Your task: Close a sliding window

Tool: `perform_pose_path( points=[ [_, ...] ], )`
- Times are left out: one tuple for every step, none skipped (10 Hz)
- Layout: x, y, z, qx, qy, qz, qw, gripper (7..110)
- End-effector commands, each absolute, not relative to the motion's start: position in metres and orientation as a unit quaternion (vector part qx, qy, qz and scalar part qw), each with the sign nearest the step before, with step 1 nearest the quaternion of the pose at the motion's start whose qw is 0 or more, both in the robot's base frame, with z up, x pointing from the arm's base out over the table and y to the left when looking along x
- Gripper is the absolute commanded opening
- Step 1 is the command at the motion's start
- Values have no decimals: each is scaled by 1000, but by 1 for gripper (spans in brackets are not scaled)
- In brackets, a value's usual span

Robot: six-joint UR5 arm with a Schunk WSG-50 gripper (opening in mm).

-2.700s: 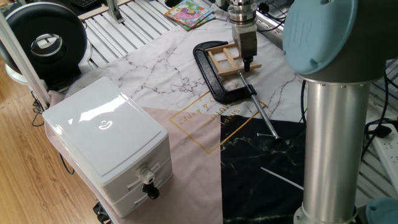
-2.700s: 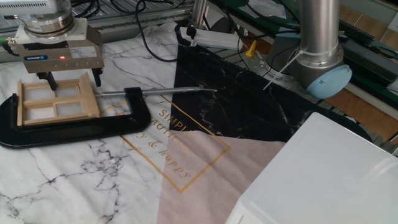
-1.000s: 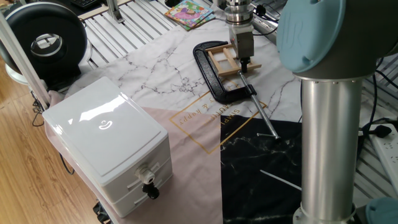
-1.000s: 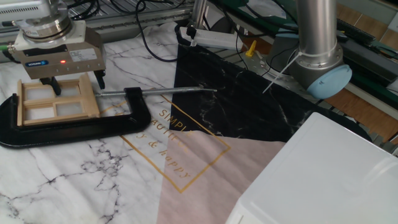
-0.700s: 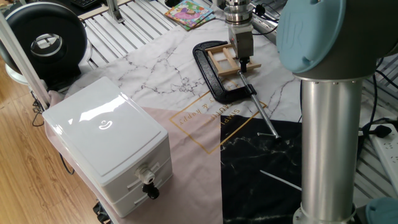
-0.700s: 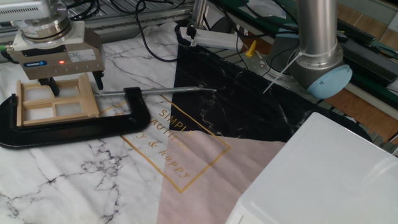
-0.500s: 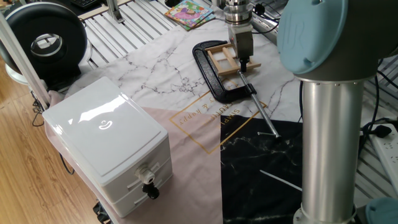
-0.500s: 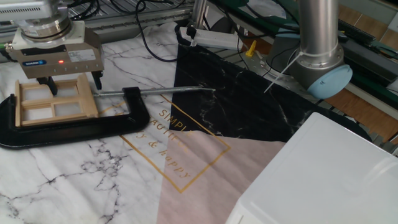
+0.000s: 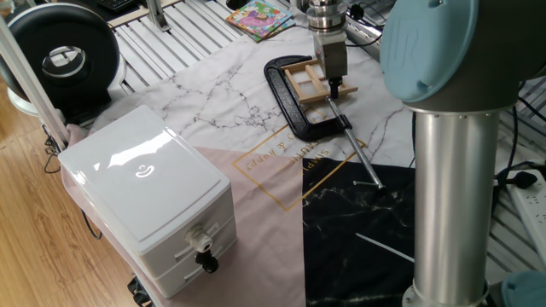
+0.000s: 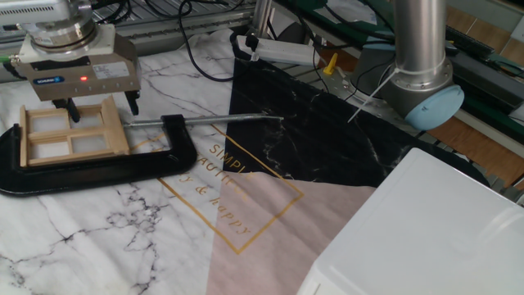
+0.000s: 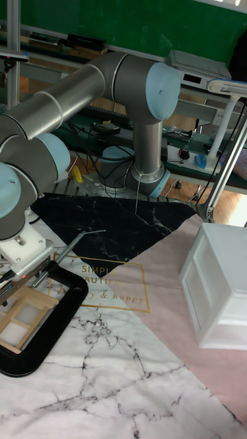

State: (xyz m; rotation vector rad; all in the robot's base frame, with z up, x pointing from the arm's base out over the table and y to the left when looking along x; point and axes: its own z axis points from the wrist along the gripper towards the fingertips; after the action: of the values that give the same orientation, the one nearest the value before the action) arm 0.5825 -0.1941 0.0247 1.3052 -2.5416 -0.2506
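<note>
The sliding window (image 10: 74, 131) is a small light-wood frame with thin bars, lying flat inside the jaws of a black C-clamp (image 10: 98, 170) on the marble-print mat. It also shows in the first fixed view (image 9: 305, 82) and in the tall view (image 11: 19, 317). My gripper (image 10: 102, 107) hovers low over the window's far side, open. One finger (image 10: 72, 111) stands at the frame's far rail near the middle bar. The other finger (image 10: 133, 104) stands just past the frame's right end, by the clamp screw. Whether either finger touches the wood is unclear.
The clamp's long screw rod (image 10: 221, 120) runs right across the mat. A white drawer box (image 9: 149, 196) stands at the mat's near corner. A black round device (image 9: 64, 55) and a colourful book (image 9: 258, 17) lie beyond. The arm's base column (image 9: 452, 170) rises beside the mat.
Since 2.7 s ago the gripper has shifted a little along the window toward the clamp screw. Over the last second it has moved a little, up and toward the screw, and the window looks unchanged.
</note>
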Motion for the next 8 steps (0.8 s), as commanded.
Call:
perform_pose_path(
  points=[
    [585, -185, 60, 427, -885, -95, 157, 88],
    [593, -181, 75, 422, -888, -104, 151, 88],
    [612, -178, 86, 415, -896, -104, 116, 88],
    [641, -168, 94, 395, -911, -106, 57, 88],
    [663, -159, 95, 369, -923, -103, 13, 66],
    [685, -160, 93, 341, -936, -84, -18, 66],
    [707, -186, 86, 326, -944, -30, -41, 66],
    [706, -195, 79, 318, -947, -29, -42, 22]
  ],
)
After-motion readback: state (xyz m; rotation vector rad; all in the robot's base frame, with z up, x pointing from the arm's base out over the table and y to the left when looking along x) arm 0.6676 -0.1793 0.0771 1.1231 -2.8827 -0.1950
